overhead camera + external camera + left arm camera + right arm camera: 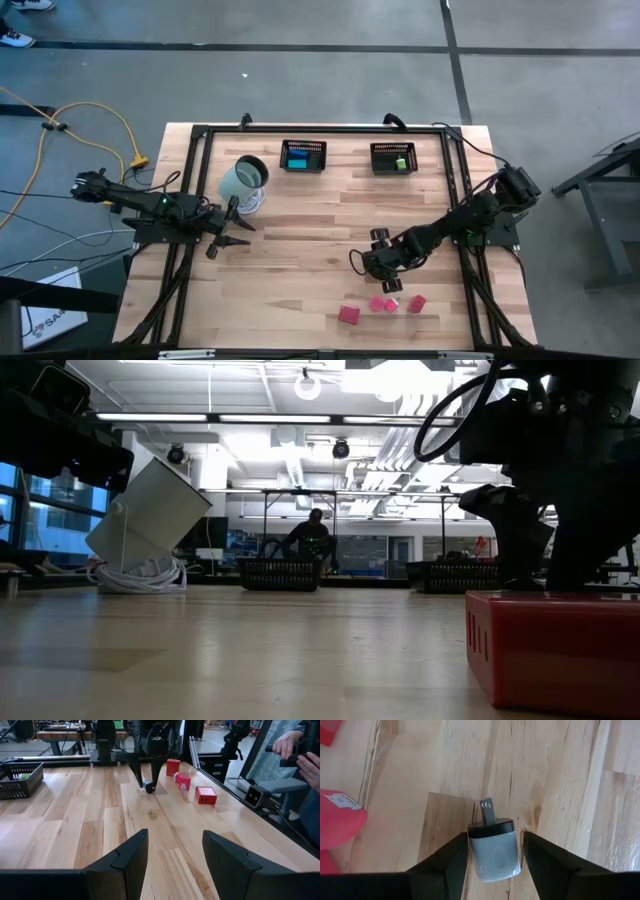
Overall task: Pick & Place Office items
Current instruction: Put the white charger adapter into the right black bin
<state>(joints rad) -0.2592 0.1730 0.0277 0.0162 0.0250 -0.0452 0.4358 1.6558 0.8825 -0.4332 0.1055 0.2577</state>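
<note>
The right gripper (495, 857) stands over a small grey charger plug (493, 851) on the table (560, 780). The plug sits between the 2 fingers, which flank its sides very closely; true contact cannot be told. Its long axis runs along the fingers, its metal prong pointing forward, away from the wrist. The red blocks (382, 305) lie just to one side of the jaws. The left gripper (175, 862) hangs spread and empty, well apart.

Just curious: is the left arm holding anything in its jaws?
No: the left gripper hangs open over bare table, with nothing between its jaws.
</note>
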